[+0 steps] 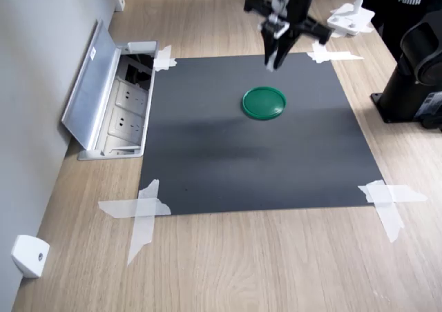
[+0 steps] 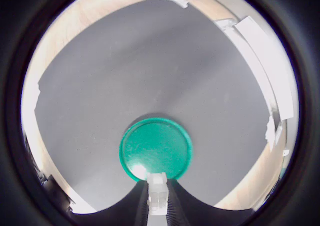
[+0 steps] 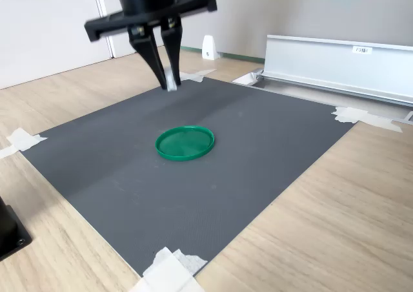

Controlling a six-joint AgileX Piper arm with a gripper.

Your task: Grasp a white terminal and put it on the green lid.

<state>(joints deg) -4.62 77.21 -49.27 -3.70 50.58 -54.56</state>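
Note:
The green lid (image 1: 264,103) (image 3: 185,142) (image 2: 156,148) lies flat on the dark grey mat (image 1: 255,153). My gripper (image 1: 273,65) (image 3: 170,84) (image 2: 157,201) hangs in the air above the mat, behind the lid in both exterior views and not touching it. It is shut on the white terminal (image 2: 157,193) (image 3: 171,81), a tiny white block pinched between the two black fingers. In the first exterior view the terminal is hard to make out between the fingers.
The mat is taped to a wooden table (image 1: 242,257). An open metal socket box (image 1: 114,98) (image 3: 335,62) sits at the mat's edge by the wall. A white base with a stem (image 1: 351,18), a black stand (image 1: 414,77) and a white wedge (image 1: 29,255) are nearby.

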